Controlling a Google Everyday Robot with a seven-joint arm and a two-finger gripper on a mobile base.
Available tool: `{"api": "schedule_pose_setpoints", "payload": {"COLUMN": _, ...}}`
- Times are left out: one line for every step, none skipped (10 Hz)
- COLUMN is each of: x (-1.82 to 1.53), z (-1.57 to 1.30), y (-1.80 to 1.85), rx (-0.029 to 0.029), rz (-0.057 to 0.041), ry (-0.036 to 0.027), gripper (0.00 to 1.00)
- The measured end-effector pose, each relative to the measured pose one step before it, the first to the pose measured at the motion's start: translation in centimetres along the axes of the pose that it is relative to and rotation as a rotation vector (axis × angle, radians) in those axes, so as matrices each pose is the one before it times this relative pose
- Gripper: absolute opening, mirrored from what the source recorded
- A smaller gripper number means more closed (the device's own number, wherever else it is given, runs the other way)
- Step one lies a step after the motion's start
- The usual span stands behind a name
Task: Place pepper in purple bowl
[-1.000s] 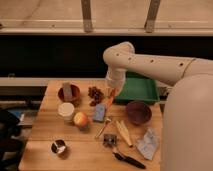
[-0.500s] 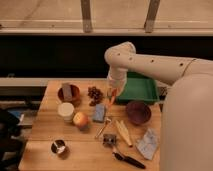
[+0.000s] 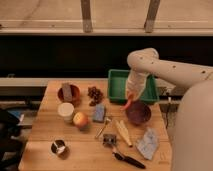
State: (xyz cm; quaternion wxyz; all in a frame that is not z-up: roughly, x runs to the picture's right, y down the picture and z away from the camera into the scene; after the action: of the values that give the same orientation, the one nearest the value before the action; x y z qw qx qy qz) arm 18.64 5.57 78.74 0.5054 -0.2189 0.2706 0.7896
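The red-orange pepper [image 3: 128,103] hangs from my gripper [image 3: 130,98], which is shut on it. It sits just above the left rim of the dark purple bowl [image 3: 139,114], which stands on the wooden table [image 3: 45,132] right of centre. The arm reaches down from the right, over the green tray [image 3: 117,84] behind the bowl.
On the table are a reddish-brown bowl with a grey block [image 3: 68,93], a dark clustered item [image 3: 94,94], a white cup [image 3: 65,109], an apple [image 3: 80,120], a blue sponge [image 3: 99,113], a small dark cup [image 3: 59,147], a pale long item [image 3: 123,132], a black-handled tool [image 3: 128,159] and a crumpled packet [image 3: 148,142].
The gripper with the pepper has moved right and down, from in front of the green tray's left side to the purple bowl's left rim.
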Motion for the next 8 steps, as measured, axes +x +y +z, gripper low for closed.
{"api": "schedule_pose_setpoints", "payload": {"x": -0.494, "z": 0.883, "y": -1.651, "rx": -0.00623, "rz": 0.04355, "ry": 0.01469, "gripper": 0.01}}
{"api": "schedule_pose_setpoints", "payload": {"x": -0.724, "z": 1.955, "y": -1.746, "rx": -0.01296, "rz": 0.05002, "ry": 0.02459, "gripper": 0.10}}
{"api": "schedule_pose_setpoints", "payload": {"x": -0.637, "z": 1.968, "y": -0.952, "rx": -0.01281, "rz": 0.03277, "ry": 0.02198, "gripper": 0.19}}
{"api": "schedule_pose_setpoints", "payload": {"x": -0.829, "z": 1.953, "y": -0.794, "rx": -0.01805, "rz": 0.03149, "ry": 0.02189, "gripper": 0.30}}
{"api": "schedule_pose_setpoints", "payload": {"x": -0.770, "z": 1.452, "y": -0.650, "rx": -0.01467, "rz": 0.02422, "ry": 0.01805, "gripper": 0.39}}
{"api": "schedule_pose_setpoints", "payload": {"x": -0.586, "z": 1.066, "y": -0.498, "rx": -0.00869, "rz": 0.01819, "ry": 0.00765, "gripper": 0.50}}
{"api": "schedule_pose_setpoints", "payload": {"x": -0.127, "z": 0.469, "y": 0.053, "rx": -0.01130, "rz": 0.00134, "ry": -0.00728, "gripper": 0.59}}
{"api": "schedule_pose_setpoints", "payload": {"x": 0.049, "z": 0.237, "y": -0.001, "rx": -0.00365, "rz": -0.00412, "ry": -0.01384, "gripper": 0.63}}
